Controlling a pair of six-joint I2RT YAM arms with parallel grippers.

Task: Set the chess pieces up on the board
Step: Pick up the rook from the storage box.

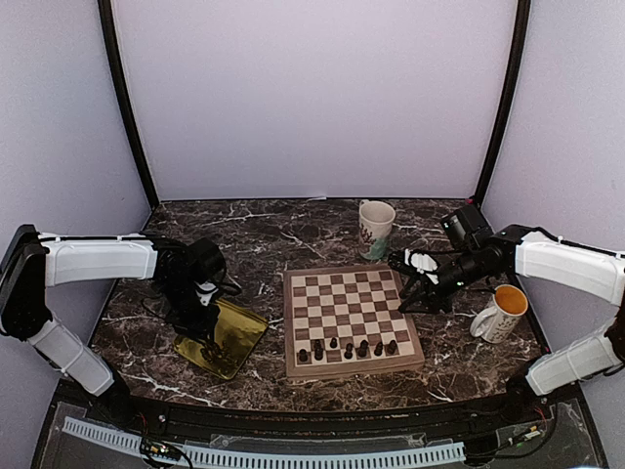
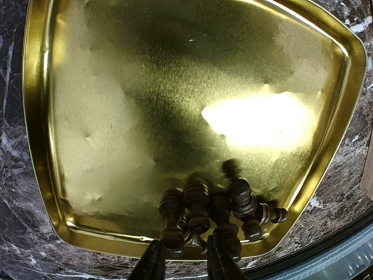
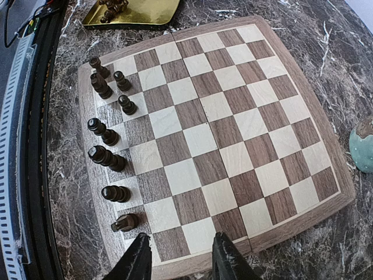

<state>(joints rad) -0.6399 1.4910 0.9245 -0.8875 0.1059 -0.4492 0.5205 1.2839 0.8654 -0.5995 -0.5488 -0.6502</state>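
Marble tabletop (image 1: 254,234): left gripper (image 2: 185,252) straddles chess pieces (image 2: 198,210) in gold tray (image 2: 35,116), grip unclear; right gripper (image 3: 180,244) spread empty above board (image 3: 233,116)

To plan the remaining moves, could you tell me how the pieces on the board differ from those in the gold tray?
The board pieces stand upright, spaced apart on their own squares near one edge; the tray pieces lie toppled, touching in one heap in a corner. Both are small and dark.
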